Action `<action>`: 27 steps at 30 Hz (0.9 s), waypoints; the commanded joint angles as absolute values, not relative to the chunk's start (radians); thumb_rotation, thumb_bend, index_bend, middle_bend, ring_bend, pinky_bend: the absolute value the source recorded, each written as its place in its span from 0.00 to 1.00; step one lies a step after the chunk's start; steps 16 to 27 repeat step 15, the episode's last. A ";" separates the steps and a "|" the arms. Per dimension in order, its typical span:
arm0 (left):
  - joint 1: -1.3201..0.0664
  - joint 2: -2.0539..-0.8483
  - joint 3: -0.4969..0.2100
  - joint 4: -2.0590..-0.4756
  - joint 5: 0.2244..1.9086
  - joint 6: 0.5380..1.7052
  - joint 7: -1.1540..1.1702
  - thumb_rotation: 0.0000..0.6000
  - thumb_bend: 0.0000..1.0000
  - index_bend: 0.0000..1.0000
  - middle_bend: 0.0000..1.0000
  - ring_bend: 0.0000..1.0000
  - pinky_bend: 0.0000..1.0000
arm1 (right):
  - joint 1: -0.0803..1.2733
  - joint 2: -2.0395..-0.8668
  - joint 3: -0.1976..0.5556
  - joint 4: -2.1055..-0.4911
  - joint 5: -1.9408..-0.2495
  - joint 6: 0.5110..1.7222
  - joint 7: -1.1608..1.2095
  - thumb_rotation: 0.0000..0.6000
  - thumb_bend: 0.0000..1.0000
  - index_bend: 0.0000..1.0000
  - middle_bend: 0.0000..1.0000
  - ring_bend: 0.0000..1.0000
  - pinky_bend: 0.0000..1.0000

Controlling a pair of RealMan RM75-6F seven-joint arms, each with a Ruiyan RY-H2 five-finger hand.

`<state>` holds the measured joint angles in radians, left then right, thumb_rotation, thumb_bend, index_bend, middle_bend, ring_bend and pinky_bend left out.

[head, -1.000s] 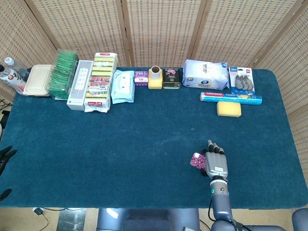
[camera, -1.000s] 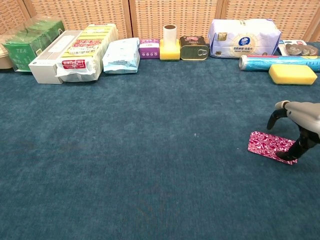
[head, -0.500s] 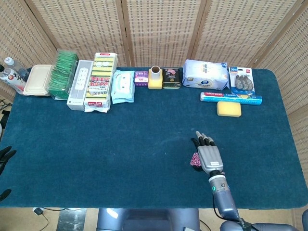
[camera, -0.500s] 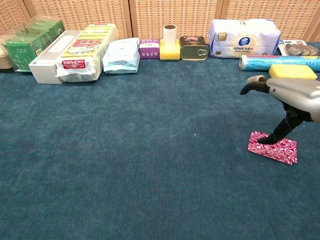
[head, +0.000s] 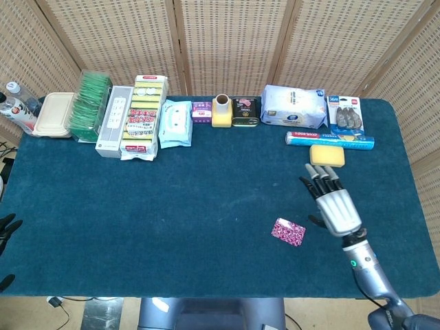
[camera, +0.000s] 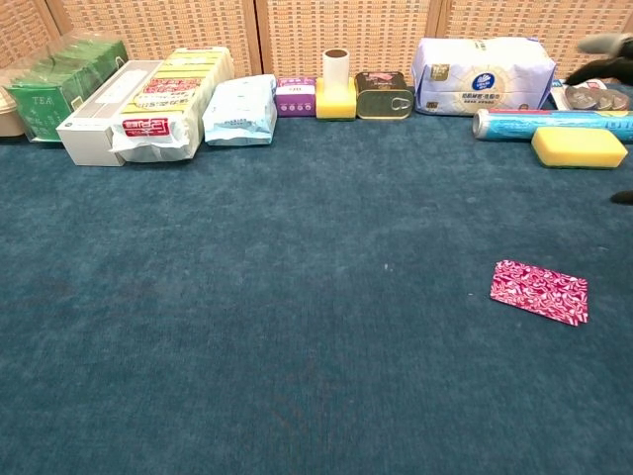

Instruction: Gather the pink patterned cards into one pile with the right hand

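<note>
A pile of pink patterned cards (head: 288,232) lies flat on the blue cloth, shown in the chest view as one pink rectangle (camera: 539,291). My right hand (head: 333,204) hovers to the right of the pile, lifted clear of it, fingers spread and holding nothing. The chest view catches only its fingertips (camera: 608,45) at the upper right edge. My left hand (head: 5,230) shows as dark fingertips at the far left edge of the head view, too little to tell its state.
Along the back edge stand green tea boxes (head: 90,104), sponge packs (head: 143,117), a wipes pack (head: 175,123), a yellow cup (head: 221,110), a tin (head: 245,111), a tissue pack (head: 294,106), a blue roll (head: 330,140) and a yellow sponge (head: 326,155).
My right hand has let go of the pink cards, risen and moved off to the right and away from them. The pile stays where it was.
</note>
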<state>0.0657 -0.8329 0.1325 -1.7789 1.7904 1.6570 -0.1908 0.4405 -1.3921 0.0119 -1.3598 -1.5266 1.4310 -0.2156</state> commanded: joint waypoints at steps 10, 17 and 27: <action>0.128 -0.898 0.122 -1.784 1.814 1.743 -0.016 1.00 0.08 0.00 0.00 0.00 0.04 | 0.171 -1.197 -0.064 -1.642 -1.570 1.704 -0.257 0.92 0.00 0.12 0.00 0.00 0.00; 0.145 -0.917 0.118 -1.787 1.816 1.760 0.023 1.00 0.08 0.00 0.00 0.00 0.04 | 0.113 -1.160 -0.075 -1.677 -1.600 1.758 -0.238 0.96 0.00 0.12 0.00 0.00 0.00; 0.145 -0.917 0.118 -1.787 1.816 1.760 0.023 1.00 0.08 0.00 0.00 0.00 0.04 | 0.113 -1.160 -0.075 -1.677 -1.600 1.758 -0.238 0.96 0.00 0.12 0.00 0.00 0.00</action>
